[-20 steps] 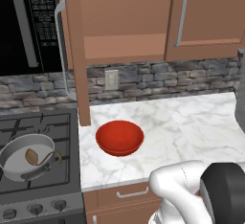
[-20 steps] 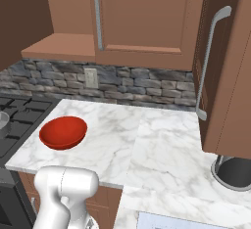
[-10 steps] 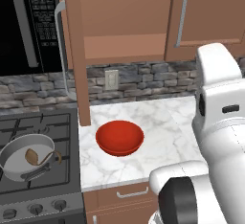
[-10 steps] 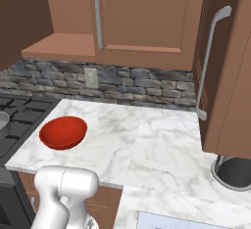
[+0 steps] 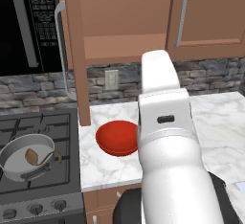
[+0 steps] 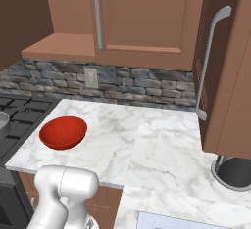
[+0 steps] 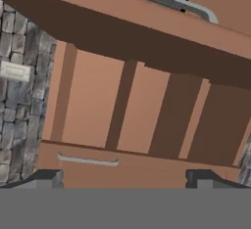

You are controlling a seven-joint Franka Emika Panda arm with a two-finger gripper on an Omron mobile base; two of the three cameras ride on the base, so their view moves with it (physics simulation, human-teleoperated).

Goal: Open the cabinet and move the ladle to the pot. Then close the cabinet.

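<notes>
Cabinet (image 5: 124, 17): the left door (image 5: 76, 50) is seen swung out edge-on toward the camera in the left base view, its silver bar handle (image 5: 60, 50) facing the microwave (image 5: 28, 22); the right door (image 5: 210, 17) is closed. In the right base view the bare lower shelf (image 6: 61, 47) is exposed.
Ladle (image 5: 40, 157): already lying in the pot (image 5: 26, 157), scoop over the pale interior, handle curving toward the rim on the right.
Pot: sits on the stove (image 5: 43, 170), left of the counter (image 5: 115, 170); the red bowl (image 5: 117, 138) rests on the counter just beside the stove.
Step in hand: judged to be the closing of the cabinet, since the ladle transfer appears done and one door is left open.
How it is best done: the open door should be met on its outer face or at the handle, near the free edge and away from the hinge, then pushed along its arc until flush; the arm should be kept above the bowl.
Pincer (image 7: 125, 176): its jaws are spread wide apart, nothing is held or touched; the two dark tips frame a view of the open cabinet's shelves and the open door's inner face, rolled sideways.
Risk: a push too near the hinge could slip off the door edge.
</notes>
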